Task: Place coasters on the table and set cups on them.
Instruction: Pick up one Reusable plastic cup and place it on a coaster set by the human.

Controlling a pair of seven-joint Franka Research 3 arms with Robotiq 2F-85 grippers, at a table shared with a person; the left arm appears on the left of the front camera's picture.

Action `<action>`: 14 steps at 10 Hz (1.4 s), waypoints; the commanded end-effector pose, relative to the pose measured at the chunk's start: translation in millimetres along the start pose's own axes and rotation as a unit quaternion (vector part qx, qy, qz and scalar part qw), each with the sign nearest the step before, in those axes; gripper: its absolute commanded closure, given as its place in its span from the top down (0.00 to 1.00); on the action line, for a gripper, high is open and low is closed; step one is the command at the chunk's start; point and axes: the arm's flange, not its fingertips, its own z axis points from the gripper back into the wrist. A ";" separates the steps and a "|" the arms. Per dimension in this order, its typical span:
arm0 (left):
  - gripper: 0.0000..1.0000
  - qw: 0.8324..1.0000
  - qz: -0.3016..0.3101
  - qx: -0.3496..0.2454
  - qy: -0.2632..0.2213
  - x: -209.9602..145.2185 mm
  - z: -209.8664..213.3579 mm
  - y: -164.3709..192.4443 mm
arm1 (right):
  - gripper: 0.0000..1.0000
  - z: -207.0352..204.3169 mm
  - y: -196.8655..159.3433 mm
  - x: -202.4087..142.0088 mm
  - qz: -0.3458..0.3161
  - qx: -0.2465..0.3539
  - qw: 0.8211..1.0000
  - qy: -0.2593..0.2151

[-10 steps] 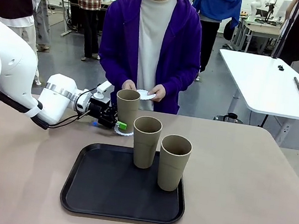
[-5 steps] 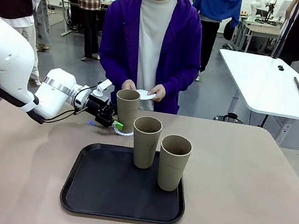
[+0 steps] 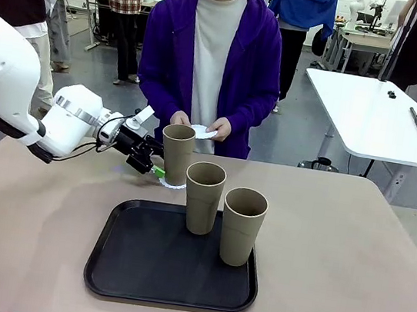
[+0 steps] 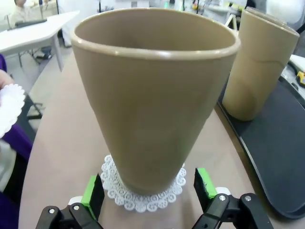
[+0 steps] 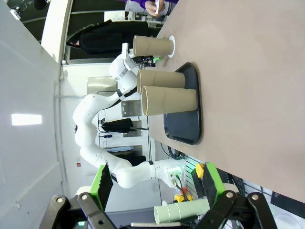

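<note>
My L gripper (image 3: 158, 170): fingers wide, one green pad each side of the far cup (image 3: 177, 152) near its base. L wrist view shows a gap both sides, so no touch, nothing held. R gripper (image 5: 157, 181): fingers wide too, nothing between them.

Far cup stands upright on a coaster (image 3: 171, 185), on the table (image 3: 349, 261) near its far edge, left of centre. Two other cups (image 3: 202, 198) stand in the black tray (image 3: 138, 270), mid table toward the near edge.

Front view: the person at the far edge holds more coasters (image 3: 204, 132) in both hands, just behind the far cup. L wrist view: lace edge of the coaster (image 4: 143, 200) sticks out all round the cup base, tray rim (image 4: 286, 157) close on one side. R wrist view, sideways and well back: all 3 cups, tray and my L arm.

Room: bare table left and right of the tray, and wide open toward the right edge. Tight between far cup and nearest tray cup.
</note>
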 end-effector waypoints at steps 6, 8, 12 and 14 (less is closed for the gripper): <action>1.00 0.956 0.167 0.116 0.213 128.6 62.2 -106.5 | 1.00 0.4 -0.1 0.2 0.000 0.006 1.000 -0.001; 1.00 0.927 0.184 0.137 0.296 160.7 66.4 -131.0 | 1.00 0.4 -0.1 0.2 0.000 0.006 1.000 -0.001; 1.00 0.896 0.183 0.146 0.378 205.8 70.5 -163.6 | 1.00 0.4 -0.1 0.2 0.000 0.006 1.000 -0.001; 1.00 0.895 0.175 0.155 0.380 205.4 75.0 -169.2 | 1.00 0.4 -0.1 0.2 0.000 0.006 1.000 -0.001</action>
